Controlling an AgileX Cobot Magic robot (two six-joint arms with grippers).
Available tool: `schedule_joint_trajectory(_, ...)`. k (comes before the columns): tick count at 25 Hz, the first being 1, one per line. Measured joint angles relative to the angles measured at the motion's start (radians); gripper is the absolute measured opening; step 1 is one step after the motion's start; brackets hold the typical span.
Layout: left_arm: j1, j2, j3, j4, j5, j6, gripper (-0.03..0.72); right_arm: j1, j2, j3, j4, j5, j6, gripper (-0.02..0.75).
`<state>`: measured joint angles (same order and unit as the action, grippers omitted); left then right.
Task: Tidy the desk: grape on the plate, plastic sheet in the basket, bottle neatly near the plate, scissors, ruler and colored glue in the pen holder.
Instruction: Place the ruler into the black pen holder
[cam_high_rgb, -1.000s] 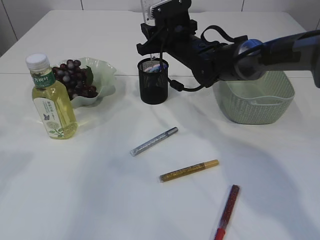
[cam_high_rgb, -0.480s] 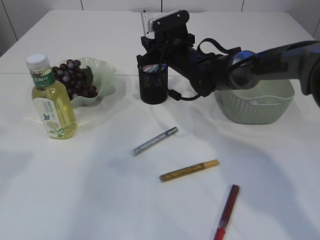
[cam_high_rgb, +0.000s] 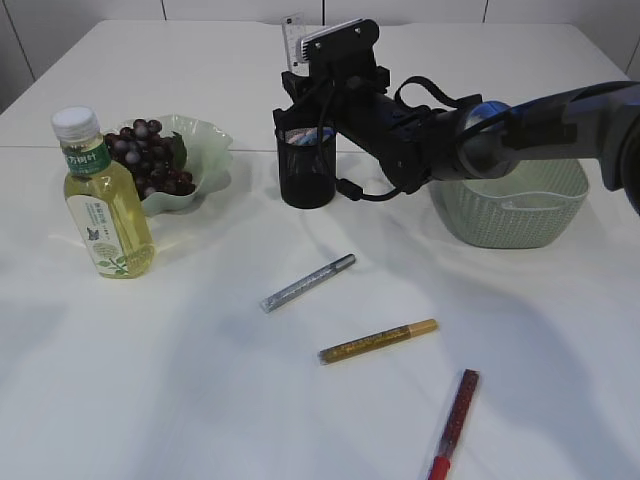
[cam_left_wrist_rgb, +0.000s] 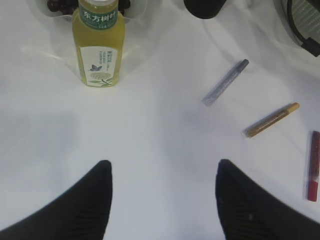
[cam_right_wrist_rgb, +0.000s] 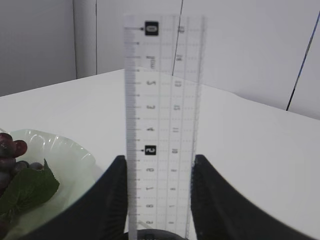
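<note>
— Closest to you, what is there?

— My left gripper (cam_left_wrist_rgb: 162, 200), fingers spread wide and holding nothing, hanging over bare table (cam_high_rgb: 150, 400). Just beyond it lie three colored glue pens, all apart from one another: the red one (cam_high_rgb: 455, 422) nearest, then the gold one (cam_high_rgb: 378, 341), then the silver one (cam_high_rgb: 308, 282). None is in the pen holder yet.

— And further back?

— On the left the bottle (cam_high_rgb: 102, 196) stands upright just beside the plate (cam_high_rgb: 205, 150), and the grape bunch (cam_high_rgb: 150, 160) is already on that plate. On the right is the basket (cam_high_rgb: 510, 205); something pale lies inside, but I cannot tell whether it is the plastic sheet.

— So which step are you on?

— The ruler (cam_right_wrist_rgb: 162, 125). My right gripper (cam_right_wrist_rgb: 159, 200) is pinching it from both sides, standing upright, with its lower end at or inside the mouth of the pen holder (cam_high_rgb: 306, 165). I cannot see how deep it sits.

— Next?

— I judge I should part the fingers so the ruler drops in, lift straight up clear of the rim, then go for the glue pens.
</note>
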<state>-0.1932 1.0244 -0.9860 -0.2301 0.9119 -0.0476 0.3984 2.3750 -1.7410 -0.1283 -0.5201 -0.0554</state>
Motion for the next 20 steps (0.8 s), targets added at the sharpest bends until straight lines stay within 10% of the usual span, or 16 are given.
schedule_joint_trajectory(20,0.000,0.000,0.000,0.000,-0.002,0.000,0.477,0.000,0.000,-0.035,0.000,0.071,0.000,0.417)
